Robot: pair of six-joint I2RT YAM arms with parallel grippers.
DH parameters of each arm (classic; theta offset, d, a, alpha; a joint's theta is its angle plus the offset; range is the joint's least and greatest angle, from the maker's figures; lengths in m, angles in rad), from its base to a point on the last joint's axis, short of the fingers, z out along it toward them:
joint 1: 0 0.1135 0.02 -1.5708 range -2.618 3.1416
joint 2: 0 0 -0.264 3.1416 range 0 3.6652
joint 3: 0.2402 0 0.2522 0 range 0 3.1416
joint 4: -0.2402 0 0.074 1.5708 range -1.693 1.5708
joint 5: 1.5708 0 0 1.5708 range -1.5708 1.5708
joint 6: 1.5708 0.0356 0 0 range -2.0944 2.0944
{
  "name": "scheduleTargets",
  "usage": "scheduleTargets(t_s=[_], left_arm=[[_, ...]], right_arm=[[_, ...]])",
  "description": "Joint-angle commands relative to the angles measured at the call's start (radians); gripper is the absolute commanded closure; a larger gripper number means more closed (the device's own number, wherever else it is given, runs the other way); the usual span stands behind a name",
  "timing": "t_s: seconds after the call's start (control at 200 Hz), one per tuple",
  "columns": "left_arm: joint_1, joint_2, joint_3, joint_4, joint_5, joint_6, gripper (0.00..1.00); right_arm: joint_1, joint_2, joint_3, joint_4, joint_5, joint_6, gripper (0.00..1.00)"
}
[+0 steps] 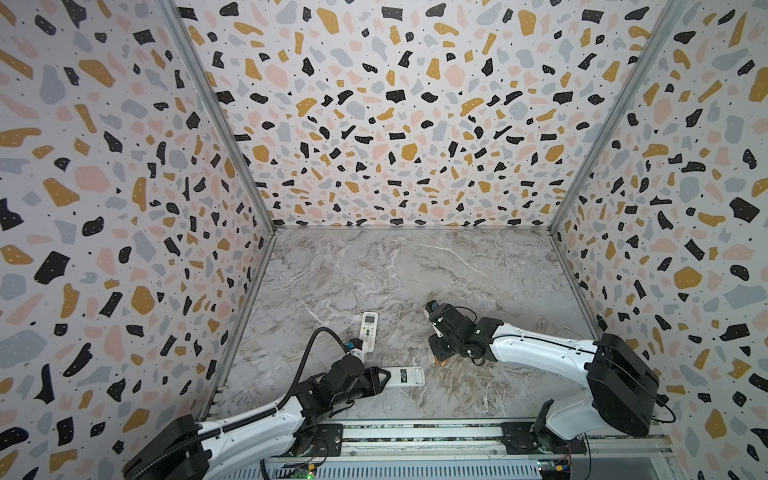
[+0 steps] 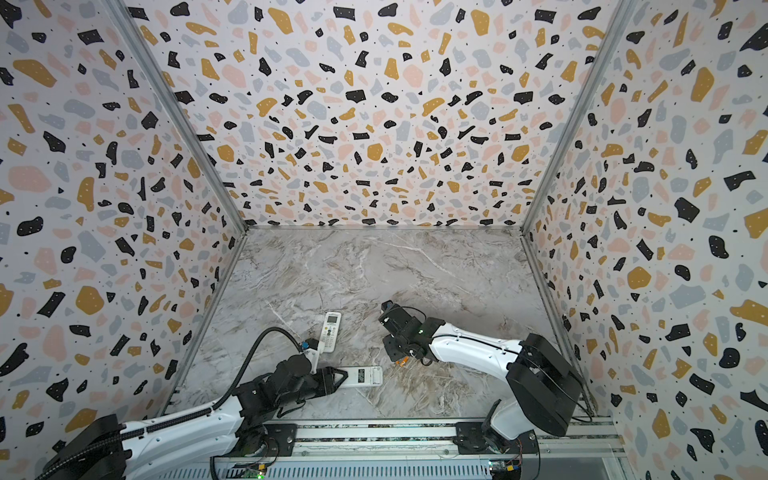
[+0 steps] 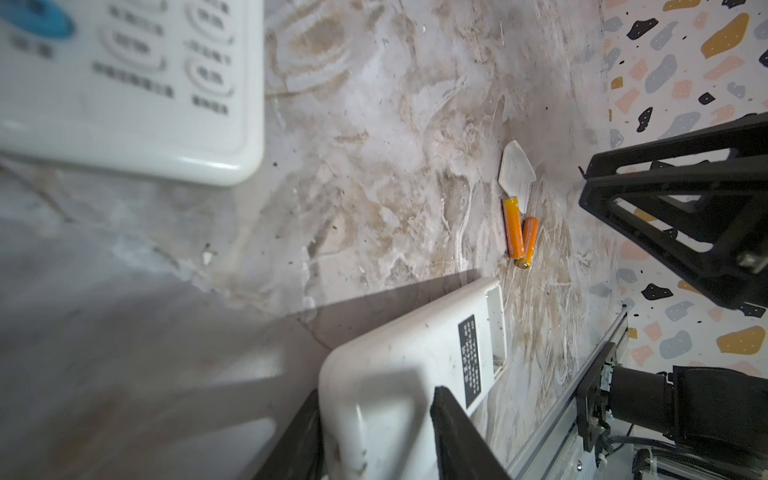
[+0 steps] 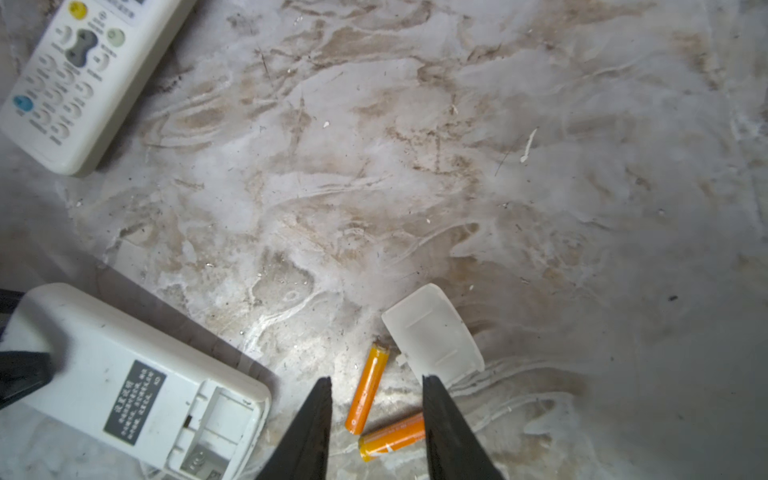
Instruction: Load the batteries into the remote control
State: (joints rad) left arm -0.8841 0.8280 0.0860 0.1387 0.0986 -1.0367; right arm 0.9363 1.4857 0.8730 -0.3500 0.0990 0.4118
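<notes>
Two orange batteries (image 4: 368,388) just beside the white face-down remote (image 4: 124,365), and look at that black label with white lettering! A frosted white cover (image 4: 432,332) near it. Beyond it, a second remote (image 4: 79,79), white with blue, yellow and grey buttons. Grey-brown marbled table (image 1: 415,270), and walls (image 1: 374,104) flecked black, mustard and pink.

A robot test cell in a lab: terrazzo-patterned panel walls (image 1: 374,124) in aluminium framing (image 1: 223,124) enclose a marble-patterned bench (image 1: 415,266), with white-and-black robot arms (image 1: 540,353) bolted to a slotted aluminium rail (image 1: 419,434).
</notes>
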Motion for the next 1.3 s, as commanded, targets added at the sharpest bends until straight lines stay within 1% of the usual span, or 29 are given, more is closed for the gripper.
scheduleTargets(t_s=[0.0, 0.075, 0.175, 0.255, 0.445, 0.526, 0.636, 0.751, 0.946, 1.296], left_arm=[[-0.008, 0.004, -0.016, -0.046, 0.047, 0.017, 0.59], [-0.013, 0.005, -0.02, -0.03, 0.064, 0.015, 0.62], [-0.018, -0.01, -0.019, -0.026, 0.076, 0.025, 0.62], [-0.018, -0.028, -0.023, -0.058, 0.079, 0.034, 0.62], [-0.018, -0.104, -0.024, -0.133, 0.038, 0.035, 0.61], [-0.019, -0.098, -0.018, -0.135, 0.026, 0.036, 0.6], [-0.019, -0.077, -0.017, -0.12, 0.022, 0.035, 0.55], [-0.019, -0.068, -0.009, -0.105, 0.007, 0.038, 0.52], [-0.019, -0.052, 0.003, -0.09, -0.02, 0.044, 0.52], [-0.018, -0.073, -0.003, -0.087, -0.035, 0.047, 0.52]], right_arm=[[0.014, 0.008, 0.035, -0.05, -0.01, -0.012, 0.62], [0.022, 0.019, 0.041, -0.058, -0.013, -0.013, 0.62], [0.025, 0.032, 0.042, -0.063, -0.016, -0.014, 0.62], [0.027, 0.043, 0.043, -0.063, -0.022, -0.016, 0.63], [0.03, 0.074, 0.05, -0.072, -0.021, -0.023, 0.64], [0.032, 0.086, 0.052, -0.07, -0.025, -0.024, 0.65], [0.032, 0.099, 0.054, -0.074, -0.022, -0.028, 0.66], [0.035, 0.106, 0.056, -0.085, -0.011, -0.029, 0.68], [0.036, 0.122, 0.048, -0.071, -0.02, -0.028, 0.72], [0.036, 0.155, 0.056, -0.073, -0.015, -0.029, 0.8]])
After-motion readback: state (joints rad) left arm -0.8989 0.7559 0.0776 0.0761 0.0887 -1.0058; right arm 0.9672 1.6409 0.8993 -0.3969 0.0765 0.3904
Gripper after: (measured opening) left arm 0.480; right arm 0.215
